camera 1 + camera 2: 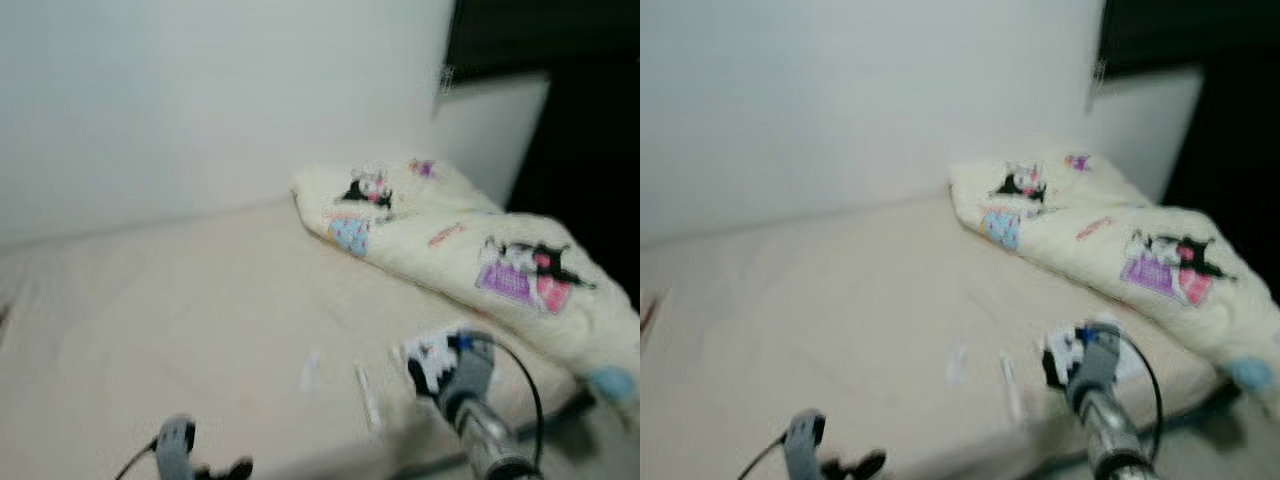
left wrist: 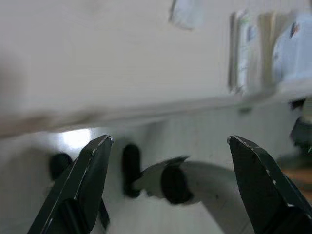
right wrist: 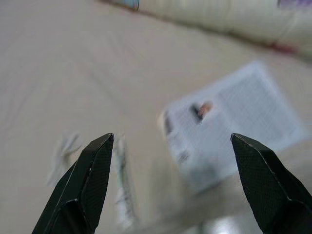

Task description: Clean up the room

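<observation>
On the cream bed sheet [image 1: 180,320] lie three bits of litter: a small white scrap [image 1: 311,371], a long thin wrapper [image 1: 368,396] and a white printed packet [image 3: 234,122]. My right gripper [image 1: 425,372] hovers open well above the packet, which lies between and beyond its fingers in the right wrist view, with the wrapper [image 3: 122,190] to one side. My left gripper [image 1: 228,469] is low at the bed's near edge and open [image 2: 168,139] with nothing in it. All frames are blurred.
A folded cream blanket [image 1: 470,240] with cartoon prints lies along the bed's right side. A white wall [image 1: 200,100] backs the bed, with a dark opening [image 1: 590,150] at the far right. The floor [image 2: 204,141] shows under the bed edge.
</observation>
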Controlling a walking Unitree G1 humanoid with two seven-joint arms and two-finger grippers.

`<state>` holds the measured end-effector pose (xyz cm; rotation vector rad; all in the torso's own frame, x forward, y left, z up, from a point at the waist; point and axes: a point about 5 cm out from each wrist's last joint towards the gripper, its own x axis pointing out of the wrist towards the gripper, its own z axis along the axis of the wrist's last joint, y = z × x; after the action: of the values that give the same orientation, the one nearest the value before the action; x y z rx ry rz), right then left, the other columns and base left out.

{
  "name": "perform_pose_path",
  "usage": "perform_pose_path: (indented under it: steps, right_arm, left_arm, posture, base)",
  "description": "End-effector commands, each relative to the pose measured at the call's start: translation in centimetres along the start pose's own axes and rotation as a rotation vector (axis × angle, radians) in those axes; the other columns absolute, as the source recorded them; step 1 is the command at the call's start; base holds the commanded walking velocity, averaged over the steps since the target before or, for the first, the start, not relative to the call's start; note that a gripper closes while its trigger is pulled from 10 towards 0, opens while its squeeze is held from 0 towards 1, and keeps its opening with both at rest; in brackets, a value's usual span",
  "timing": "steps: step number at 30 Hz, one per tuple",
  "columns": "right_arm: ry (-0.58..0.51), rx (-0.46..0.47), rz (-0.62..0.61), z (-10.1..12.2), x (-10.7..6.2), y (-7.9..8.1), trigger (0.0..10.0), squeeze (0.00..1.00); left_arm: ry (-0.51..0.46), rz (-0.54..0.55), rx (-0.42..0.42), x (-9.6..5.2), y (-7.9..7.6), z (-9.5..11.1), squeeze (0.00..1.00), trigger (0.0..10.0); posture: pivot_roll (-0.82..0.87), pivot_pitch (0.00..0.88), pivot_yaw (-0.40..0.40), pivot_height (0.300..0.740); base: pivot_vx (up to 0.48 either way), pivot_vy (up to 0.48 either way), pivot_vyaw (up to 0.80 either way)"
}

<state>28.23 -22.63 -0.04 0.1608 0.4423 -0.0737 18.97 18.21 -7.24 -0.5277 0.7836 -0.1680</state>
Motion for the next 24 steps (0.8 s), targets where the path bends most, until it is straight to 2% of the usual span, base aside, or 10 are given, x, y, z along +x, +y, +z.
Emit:
perform_pose_path:
  steps: [1,4,7,8,10,11,17,22,24]
  right_arm:
    - [-0.010,0.021,0.036,0.0,0.3,1.4,10.0,0.00]
    - [-0.009,0.026,0.030,0.0,0.3,1.4,10.0,0.00]
    - [-0.013,0.017,0.018,0.4,0.5,1.4,10.0,0.00]
    - [-0.013,0.017,0.018,0.4,0.5,1.4,10.0,0.00]
    - [-0.011,0.011,0.006,0.8,0.7,1.4,10.0,0.00]
    - [-0.011,0.011,0.006,0.8,0.7,1.4,10.0,0.00]
    - [-0.045,0.039,0.031,2.0,1.2,2.1,10.0,0.00]
    - [-0.035,0.029,0.044,2.4,1.4,2.5,10.0,0.00]
    - [-0.045,0.024,0.060,2.8,1.5,2.7,10.0,0.00]
  left_arm:
    - [-0.001,0.018,-0.003,-0.4,0.6,-0.1,0.00,10.0]
    - [-0.019,0.012,-0.002,-0.2,0.3,0.3,0.00,10.0]
    - [-0.082,-0.030,0.010,0.6,-0.6,2.0,0.00,10.0]
    - [-0.082,-0.030,0.010,0.6,-0.6,2.0,0.00,10.0]
    - [-0.127,-0.049,0.071,1.3,-1.5,3.9,0.00,10.0]
    - [-0.127,-0.049,0.071,1.3,-1.5,3.9,0.00,10.0]
    - [-0.257,-0.132,0.159,2.4,-4.1,8.1,0.00,10.0]
    - [-0.318,-0.166,0.241,2.8,-5.5,10.0,0.00,10.0]
    - [-0.350,-0.176,0.303,2.9,-6.3,11.1,0.00,10.0]
  posture:
    - [-0.19,0.000,0.028,0.740]
    - [-0.20,0.000,0.027,0.740]
    - [-0.20,0.000,0.026,0.740]
    - [-0.20,0.000,0.026,0.740]
    - [-0.19,0.000,0.021,0.740]
    - [-0.19,0.000,0.021,0.740]
    - [-0.20,0.000,0.020,0.740]
    - [-0.20,0.000,0.020,0.735]
    - [-0.20,0.000,0.020,0.725]
  base:
    - [0.000,-0.480,0.77]
    - [0.000,-0.480,0.00]
    - [0.000,-0.480,0.00]
    - [0.000,-0.480,0.00]
    - [0.000,0.000,0.00]
    - [0.000,0.000,0.00]
    - [0.000,0.000,0.00]
    - [0.000,0.000,0.00]
    - [0.000,0.000,0.00]
